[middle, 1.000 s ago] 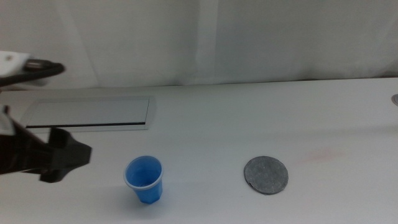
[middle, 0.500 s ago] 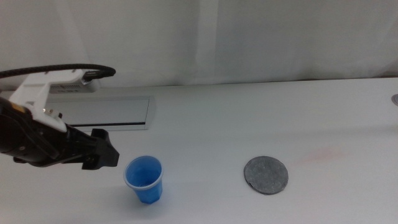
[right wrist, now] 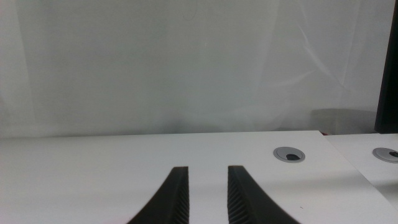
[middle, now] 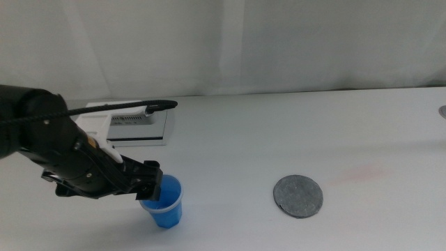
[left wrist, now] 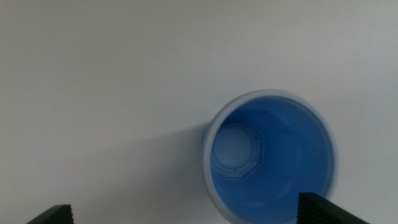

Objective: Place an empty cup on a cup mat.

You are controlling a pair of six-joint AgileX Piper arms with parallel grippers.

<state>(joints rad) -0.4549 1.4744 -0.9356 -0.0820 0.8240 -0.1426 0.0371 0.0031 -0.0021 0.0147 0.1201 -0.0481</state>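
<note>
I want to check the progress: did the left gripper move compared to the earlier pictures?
Yes. The left gripper has moved rightward from the table's left edge, past the white panel, to the cup.

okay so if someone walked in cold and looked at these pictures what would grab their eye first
The bright blue cup stands upright and empty near the table's front left, with the left gripper right at its rim, fingers open wide. To its right the dark grey cup mat lies bare. The right gripper waits elsewhere, out of the middle view.
</note>
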